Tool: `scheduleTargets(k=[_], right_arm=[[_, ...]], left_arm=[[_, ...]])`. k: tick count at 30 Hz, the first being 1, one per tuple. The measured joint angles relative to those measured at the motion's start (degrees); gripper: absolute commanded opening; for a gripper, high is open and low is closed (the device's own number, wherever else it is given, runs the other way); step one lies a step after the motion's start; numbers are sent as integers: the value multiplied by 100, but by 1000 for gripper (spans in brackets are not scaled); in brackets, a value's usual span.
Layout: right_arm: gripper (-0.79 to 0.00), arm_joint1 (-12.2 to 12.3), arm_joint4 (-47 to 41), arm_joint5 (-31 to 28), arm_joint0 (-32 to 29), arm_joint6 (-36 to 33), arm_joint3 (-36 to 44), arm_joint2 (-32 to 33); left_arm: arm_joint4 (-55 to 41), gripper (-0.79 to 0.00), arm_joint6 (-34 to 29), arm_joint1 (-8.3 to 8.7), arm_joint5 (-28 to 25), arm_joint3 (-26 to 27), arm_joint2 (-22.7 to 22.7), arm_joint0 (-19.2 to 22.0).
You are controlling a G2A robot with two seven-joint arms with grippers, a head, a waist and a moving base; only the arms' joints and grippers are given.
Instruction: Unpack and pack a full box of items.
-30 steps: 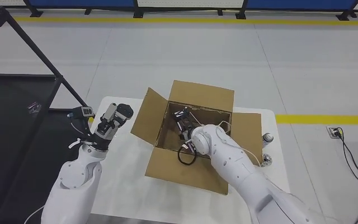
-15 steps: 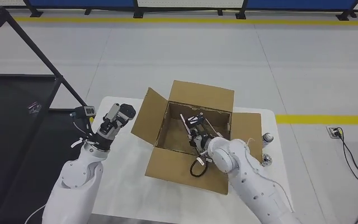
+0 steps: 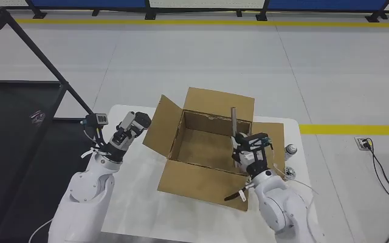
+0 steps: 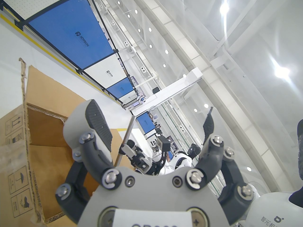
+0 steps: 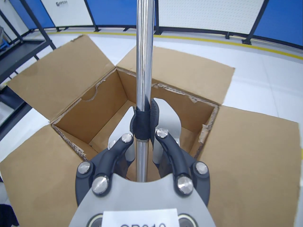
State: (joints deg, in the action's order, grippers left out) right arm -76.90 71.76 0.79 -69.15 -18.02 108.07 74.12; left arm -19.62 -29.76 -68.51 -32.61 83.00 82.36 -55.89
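cardboard box stands open mid-desk, flaps spread, its inner base showing plain, so unpacking looks nearly done and repacking not yet begun. right end effector pinches a steel rod upright above the box's right side. left end effector, spread and holding nothing, sits over the left edge of the white desk. small bottle stands by the right edge. pale floor, a yellow line and blue panels lie beyond.
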Motion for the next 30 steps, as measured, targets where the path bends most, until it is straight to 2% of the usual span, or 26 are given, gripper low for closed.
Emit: scheduleTargets(k=[4, 7, 21, 24, 30], right_arm=[[-785, 48, -460, -40, -634, 305, 777, 572], [-785, 68, -746, -152, -944, 375, 992, 828], [-785, 60, -936, 17, -899, 367, 802, 934], [-785, 71, -1393, 119, -1019, 459, 830, 1351], [-785, 130, -2201, -8, -1737, 407, 1059, 2500]], left_arm=[[7, 0, -12, -8, 15, -34, -56, 45], [5, 0, -20, -17, 21, -63, -103, 89], [18, 0, -133, -55, 107, -216, -347, 273], [12, 0, -147, -60, 129, -259, -374, 306], [16, 0, -197, -82, 191, -366, -491, 426]])
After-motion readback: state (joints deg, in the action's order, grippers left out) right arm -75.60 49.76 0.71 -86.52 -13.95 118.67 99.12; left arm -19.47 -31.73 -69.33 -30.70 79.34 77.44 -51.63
